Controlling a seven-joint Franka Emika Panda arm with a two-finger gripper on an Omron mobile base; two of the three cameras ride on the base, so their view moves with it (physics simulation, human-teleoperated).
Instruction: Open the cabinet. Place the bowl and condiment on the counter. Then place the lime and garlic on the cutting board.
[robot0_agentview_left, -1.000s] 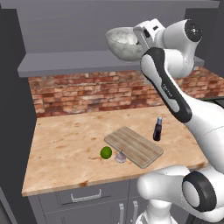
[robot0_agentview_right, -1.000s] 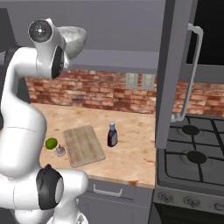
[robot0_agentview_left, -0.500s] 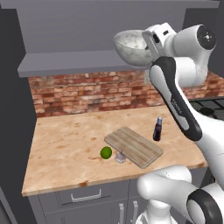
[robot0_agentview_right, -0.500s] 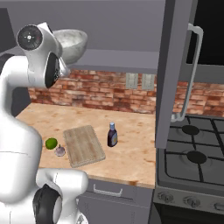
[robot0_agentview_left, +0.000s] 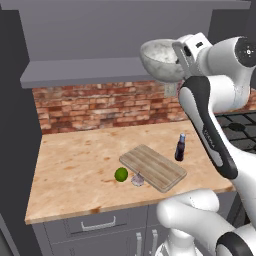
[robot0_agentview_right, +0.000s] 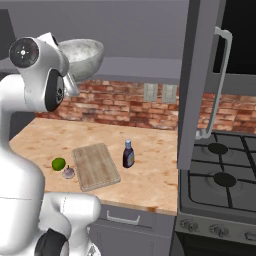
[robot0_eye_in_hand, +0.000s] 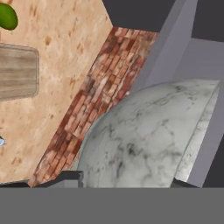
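Note:
My gripper is shut on the rim of the marbled grey-white bowl, holding it high in the air in front of the open cabinet's shelf. The bowl hangs tilted, above the counter's back edge, and its stone underside looms large in the hand view. Down on the counter stands the dark condiment bottle, just right of the cutting board. The lime and the garlic lie on the counter at the board's left edge, not on it.
The cabinet's right door swings out over the counter's right end, handle facing the stove. Its left door stands open at the left. A brick backsplash runs behind the counter, and drawers sit below.
The gripper has carried the bowl out from the cabinet shelf, a little to the right and lower in the left base view. Things on the counter have not moved.

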